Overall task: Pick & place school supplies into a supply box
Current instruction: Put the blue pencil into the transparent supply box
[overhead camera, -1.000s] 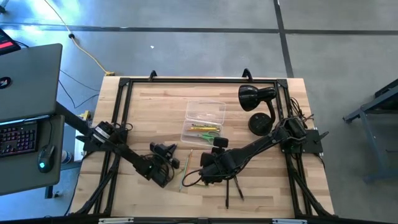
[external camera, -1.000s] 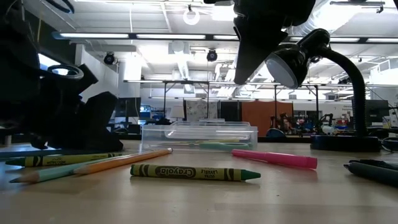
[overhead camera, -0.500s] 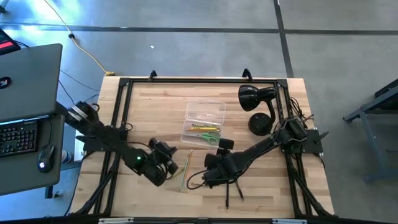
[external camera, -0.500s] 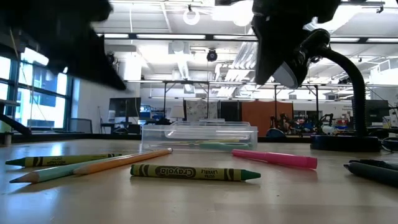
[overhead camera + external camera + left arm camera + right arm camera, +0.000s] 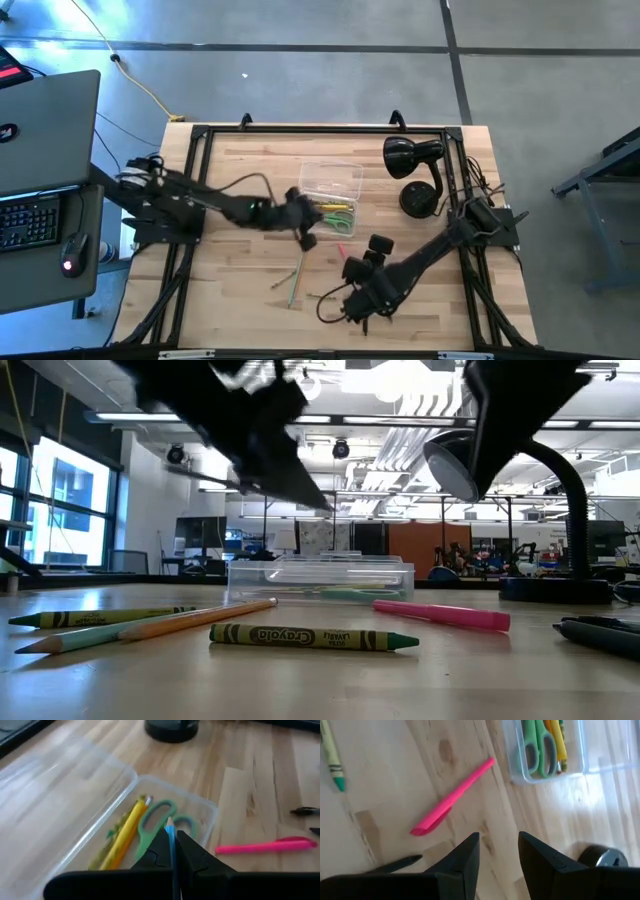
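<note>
The clear supply box point(image 5: 328, 193) lies at the table's middle and holds a yellow pencil point(image 5: 125, 832) and green scissors point(image 5: 157, 822). My left gripper point(image 5: 306, 237) hangs just on the box's near side, shut on a thin blue pencil point(image 5: 171, 840). Flat on the table lie a pink pen point(image 5: 452, 797), a green crayon point(image 5: 312, 638), an orange pencil point(image 5: 200, 618) and a yellow-green crayon point(image 5: 100, 617). My right gripper point(image 5: 498, 840) is open above the table nearer the front edge, close to the pink pen, with nothing between its fingers. My left gripper pinches the blue pencil between its two fingers point(image 5: 192, 857). The pencil runs along the fingers, and its tip point(image 5: 170, 824) sticks out past them toward the box. The fingers slant down from the table's left. The pencil is lifted clear of the table.
A black desk lamp point(image 5: 415, 165) stands at the back right, close to the box. Black pens point(image 5: 368, 318) lie near the front edge under the right arm. Loose pencils point(image 5: 295, 278) lie left of the right gripper. A laptop point(image 5: 45, 130) sits off the table's left.
My left gripper has risen from the table near the front left and swung up toward the far right, to the box's near side, rolling as it went and carrying the blue pencil. My right gripper has drifted toward the near edge, still open.
</note>
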Available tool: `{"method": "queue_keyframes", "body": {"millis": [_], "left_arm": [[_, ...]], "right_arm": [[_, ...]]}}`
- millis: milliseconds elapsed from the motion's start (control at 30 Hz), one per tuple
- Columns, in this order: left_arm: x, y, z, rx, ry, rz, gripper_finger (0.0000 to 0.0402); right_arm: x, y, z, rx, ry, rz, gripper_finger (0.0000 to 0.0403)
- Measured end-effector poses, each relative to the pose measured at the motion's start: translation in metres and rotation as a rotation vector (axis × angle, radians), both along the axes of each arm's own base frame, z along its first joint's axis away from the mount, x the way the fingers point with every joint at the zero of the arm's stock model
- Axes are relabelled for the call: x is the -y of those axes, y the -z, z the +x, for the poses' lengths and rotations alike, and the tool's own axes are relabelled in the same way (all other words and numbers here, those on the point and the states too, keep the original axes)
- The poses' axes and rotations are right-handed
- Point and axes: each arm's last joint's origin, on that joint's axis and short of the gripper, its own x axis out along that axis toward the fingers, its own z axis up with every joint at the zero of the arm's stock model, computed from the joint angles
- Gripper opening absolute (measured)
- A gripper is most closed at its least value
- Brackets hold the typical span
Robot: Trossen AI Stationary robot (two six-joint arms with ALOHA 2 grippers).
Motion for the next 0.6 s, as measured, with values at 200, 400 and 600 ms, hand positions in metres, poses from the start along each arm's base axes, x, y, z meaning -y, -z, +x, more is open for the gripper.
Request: {"method": "queue_keyframes", "body": {"millis": [200,400,600], "left_arm": [[-0.038,0.029,0.024,0.009,0.101,-0.032,0.0029],[-0.06,0.06,0.031,-0.022,0.121,-0.095,0.0057],[-0.058,0.061,0.049,-0.007,0.184,-0.057,0.0072]], "right_arm": [[-0.015,0.0,-0.01,0.042,0.021,0.003,0.0115],[-0.021,-0.001,-0.014,0.083,0.045,-0.001,0.0115],[-0.022,0.0,-0.014,0.094,0.053,0.006,0.0115]]}}
